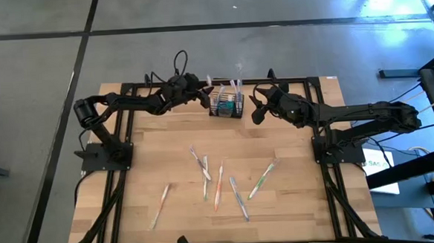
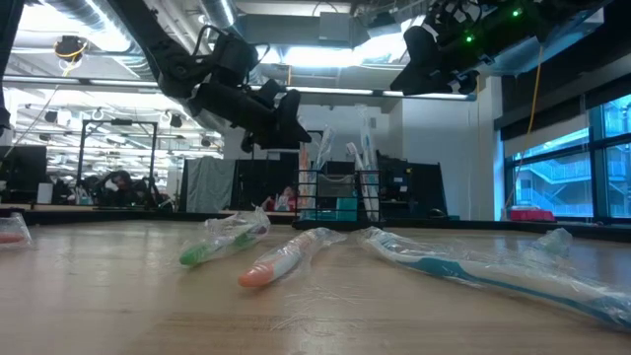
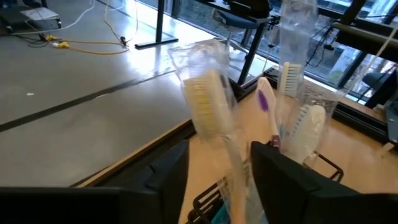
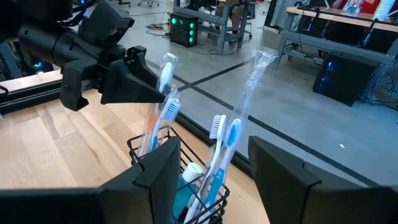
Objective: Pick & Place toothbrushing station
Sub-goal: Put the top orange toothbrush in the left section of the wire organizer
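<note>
The black wire-mesh caddy [image 1: 226,106] stands on its base at the table's far edge, with several wrapped toothbrushes upright in it and a teal tube inside [image 4: 186,186]. My left gripper [image 1: 205,98] is open just left of the caddy. In the left wrist view its fingers [image 3: 219,152] stand on either side of a wrapped yellow-bristled toothbrush [image 3: 211,106] that rises from the caddy. My right gripper [image 1: 255,108] is open and empty just right of the caddy, above its rim [image 4: 134,146].
Several wrapped toothbrushes lie loose on the wooden table's middle and near part [image 1: 219,187], [image 1: 263,177], [image 1: 160,205]. In the low view they lie close in front [image 2: 286,258]. A black frame runs along the table's far edge [image 1: 297,78].
</note>
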Robot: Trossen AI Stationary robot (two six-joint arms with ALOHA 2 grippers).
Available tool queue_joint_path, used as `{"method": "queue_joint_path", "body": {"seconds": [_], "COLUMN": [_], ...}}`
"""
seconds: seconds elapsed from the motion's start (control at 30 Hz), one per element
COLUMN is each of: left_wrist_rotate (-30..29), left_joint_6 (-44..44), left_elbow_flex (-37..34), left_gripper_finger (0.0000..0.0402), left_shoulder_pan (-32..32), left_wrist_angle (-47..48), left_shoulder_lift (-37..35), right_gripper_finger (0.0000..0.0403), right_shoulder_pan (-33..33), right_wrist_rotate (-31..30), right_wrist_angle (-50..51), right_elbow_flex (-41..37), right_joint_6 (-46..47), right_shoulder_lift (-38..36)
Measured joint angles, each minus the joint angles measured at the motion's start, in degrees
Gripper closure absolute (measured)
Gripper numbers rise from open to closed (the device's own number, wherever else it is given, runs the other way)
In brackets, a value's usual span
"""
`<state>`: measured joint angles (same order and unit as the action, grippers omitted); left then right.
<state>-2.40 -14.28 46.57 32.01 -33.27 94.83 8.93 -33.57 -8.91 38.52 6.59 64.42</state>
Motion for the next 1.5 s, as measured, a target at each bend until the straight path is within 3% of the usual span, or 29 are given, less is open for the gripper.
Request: {"method": "queue_joint_path", "body": {"seconds": [0.33,0.53,1.13,1.5], "left_wrist_rotate": [0.9,1.3,-1.5,-0.3], "left_joint_6": [4.0,7.3,4.5,6.4], "left_elbow_flex": [0.0,0.0,0.0,-0.1], "left_gripper_finger": [0.0344,0.0383,0.0379,0.0349], "left_shoulder_pan": [-1.2,-3.1,-5.0,-5.3], "left_wrist_angle": [0.0,0.0,0.7,0.8], "left_shoulder_lift": [0.0,0.0,3.1,2.8], "right_gripper_finger": [0.0211,0.0211,0.0211,0.0211], "right_shoulder_pan": [0.0,0.0,0.0,0.0], "right_wrist_rotate": [0.0,0.0,0.0,0.0], "right_wrist_angle": [0.0,0.0,0.0,0.0], "right_elbow_flex": [0.0,0.0,0.0,0.0], "right_joint_6": [0.0,0.0,0.0,-0.2], "right_shoulder_lift": [0.0,0.0,0.0,0.0]}}
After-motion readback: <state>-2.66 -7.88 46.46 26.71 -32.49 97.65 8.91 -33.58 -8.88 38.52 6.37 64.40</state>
